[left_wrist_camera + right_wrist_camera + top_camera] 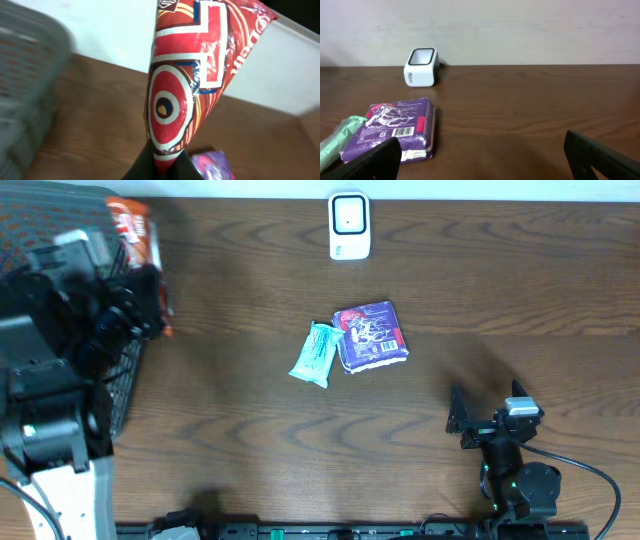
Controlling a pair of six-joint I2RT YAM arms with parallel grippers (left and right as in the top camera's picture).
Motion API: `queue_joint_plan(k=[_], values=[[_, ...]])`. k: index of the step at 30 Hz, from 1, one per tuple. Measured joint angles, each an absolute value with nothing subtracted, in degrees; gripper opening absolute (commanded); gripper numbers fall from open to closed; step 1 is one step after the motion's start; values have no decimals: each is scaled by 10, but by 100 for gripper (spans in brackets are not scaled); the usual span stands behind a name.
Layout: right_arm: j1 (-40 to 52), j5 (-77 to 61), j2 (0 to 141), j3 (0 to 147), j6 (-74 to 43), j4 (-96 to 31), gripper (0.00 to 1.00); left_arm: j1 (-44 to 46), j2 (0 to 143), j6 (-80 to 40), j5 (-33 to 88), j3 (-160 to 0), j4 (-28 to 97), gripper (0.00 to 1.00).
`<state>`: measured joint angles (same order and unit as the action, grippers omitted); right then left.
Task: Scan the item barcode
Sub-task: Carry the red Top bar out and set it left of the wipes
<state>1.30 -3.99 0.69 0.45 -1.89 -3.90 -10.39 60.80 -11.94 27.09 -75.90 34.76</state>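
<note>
Because the left arm fills the left side of the overhead view, most of the dark mesh basket (122,385) beneath it is hidden, and what lies in it cannot be told; in the left wrist view the basket is only a grey blur at the edge. The left gripper (161,169) is cut off at the bottom of its own view, only dark fingertips showing, clamped tight on the lower end of the red snack packet (185,85); the packet rises from the fingers, glossy crinkled film with white and blue lettering and a ring motif, its top running out of frame and no barcode on the side that shows; from above it hangs at the table's far-left corner, just beside the basket and well apart from the scanner (349,226). The scanner is a small white rounded box with a dark window, standing at the far edge of the wood-grain table (230,430); near the centre lie a soft, pillowy purple pack (372,337), a barcode label on its near side, and a teal wrapper (315,353) against its left edge. The right gripper (485,408) sits low at the front right, jaws spread wide, holding nothing.
</note>
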Motion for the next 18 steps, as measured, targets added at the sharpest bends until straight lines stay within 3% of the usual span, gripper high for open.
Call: queue_joint_plan(k=[9, 18], values=[[13, -40, 7, 4, -19, -39, 99, 68, 624, -87, 274, -759, 424, 7], [13, -40, 7, 4, -19, -39, 99, 190, 737, -60, 276, -759, 471, 7]])
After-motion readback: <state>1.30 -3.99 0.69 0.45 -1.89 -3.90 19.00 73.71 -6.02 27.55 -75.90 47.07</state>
